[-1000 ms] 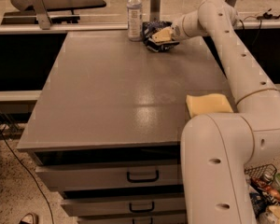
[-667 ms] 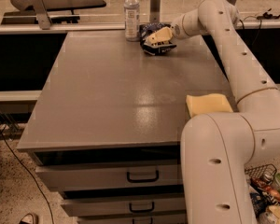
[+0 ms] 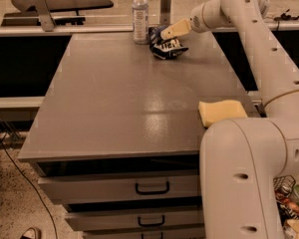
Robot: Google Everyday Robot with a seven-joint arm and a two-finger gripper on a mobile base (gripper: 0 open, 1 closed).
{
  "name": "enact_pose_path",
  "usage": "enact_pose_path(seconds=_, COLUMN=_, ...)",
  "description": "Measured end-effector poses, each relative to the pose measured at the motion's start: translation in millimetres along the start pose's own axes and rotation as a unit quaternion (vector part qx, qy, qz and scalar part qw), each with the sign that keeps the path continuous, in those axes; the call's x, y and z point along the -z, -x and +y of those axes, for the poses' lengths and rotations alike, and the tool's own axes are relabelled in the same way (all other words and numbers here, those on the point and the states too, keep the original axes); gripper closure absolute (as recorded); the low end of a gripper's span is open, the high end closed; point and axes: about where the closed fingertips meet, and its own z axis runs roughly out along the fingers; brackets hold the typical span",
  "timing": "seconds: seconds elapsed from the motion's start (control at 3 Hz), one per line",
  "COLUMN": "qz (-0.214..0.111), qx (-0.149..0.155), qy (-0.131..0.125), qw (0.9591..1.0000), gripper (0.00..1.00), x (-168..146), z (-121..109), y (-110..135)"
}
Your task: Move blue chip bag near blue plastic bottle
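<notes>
The blue chip bag [image 3: 167, 48], dark blue with white lettering, lies on the grey table [image 3: 119, 98] at its far edge. The blue plastic bottle [image 3: 140, 15], clear with a white cap and a pale label, stands upright just left of the bag, a small gap apart. My gripper [image 3: 170, 33] reaches in from the right and sits right over the bag's top, touching or nearly touching it. The gripper hides the bag's upper right part.
A yellow sponge [image 3: 221, 111] lies at the table's right edge, beside my arm's base [image 3: 249, 178]. A metal post [image 3: 165, 4] stands behind the bag. Drawers [image 3: 152, 188] are under the table front. A bench [image 3: 60, 1] runs behind the table.
The bag now shows a little lower and more exposed beneath the gripper. The gripper sits slightly higher over it. The bottle has shifted slightly left.
</notes>
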Motion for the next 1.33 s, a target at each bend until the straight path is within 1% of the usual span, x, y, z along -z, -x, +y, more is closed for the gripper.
enact_pose_path(seconds=0.33, qz=-0.011, qx=0.023, qy=-0.008, qw=0.9996, gripper=0.00, x=42.7, z=-4.7, y=17.8)
enact_pose_path(seconds=0.67, qz=-0.010, qx=0.063, qy=0.004, qw=0.9980, gripper=0.00, x=92.3, z=16.8, y=34.4)
enact_pose_path(seconds=1.0, qz=-0.014, qx=0.107, qy=0.058, qw=0.9925, gripper=0.00, x=148.3, z=71.6, y=46.4)
enact_pose_path(seconds=1.33, qz=-0.014, qx=0.106, qy=0.058, qw=0.9926, gripper=0.00, x=147.2, z=71.1, y=46.0)
